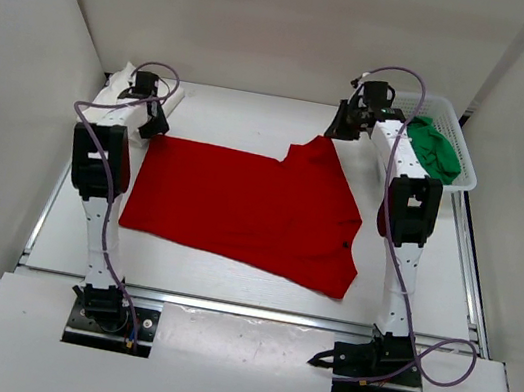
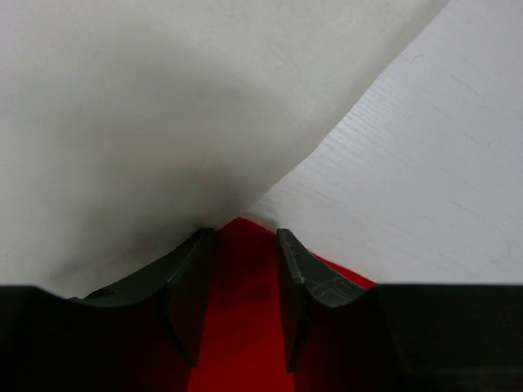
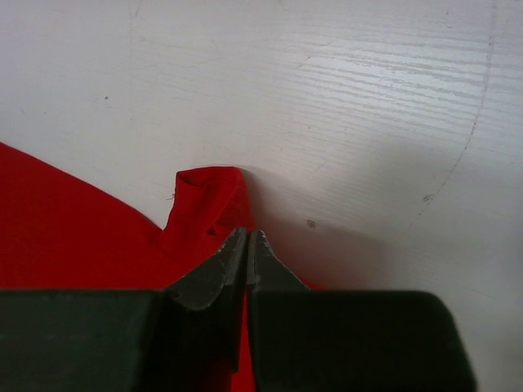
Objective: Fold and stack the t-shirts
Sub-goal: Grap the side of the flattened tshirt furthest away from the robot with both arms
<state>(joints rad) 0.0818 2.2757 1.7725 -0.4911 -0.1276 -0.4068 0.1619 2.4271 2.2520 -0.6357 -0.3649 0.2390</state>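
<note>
The bright red cloth t-shirt [image 1: 250, 204] lies spread across the middle of the white wood-grain table [image 1: 207, 278]. The left gripper [image 2: 245, 238] sits at the shirt's far left corner, its fingers parted with red cloth showing between them. The crumpled white cloth t-shirt [image 2: 122, 122] presses right against that corner. The right gripper [image 3: 247, 237] is pinched closed on a fold at the red shirt's far edge. The green cloth t-shirt [image 1: 437, 151] lies in the white plastic lattice basket [image 1: 459, 114] just beside the right arm.
</note>
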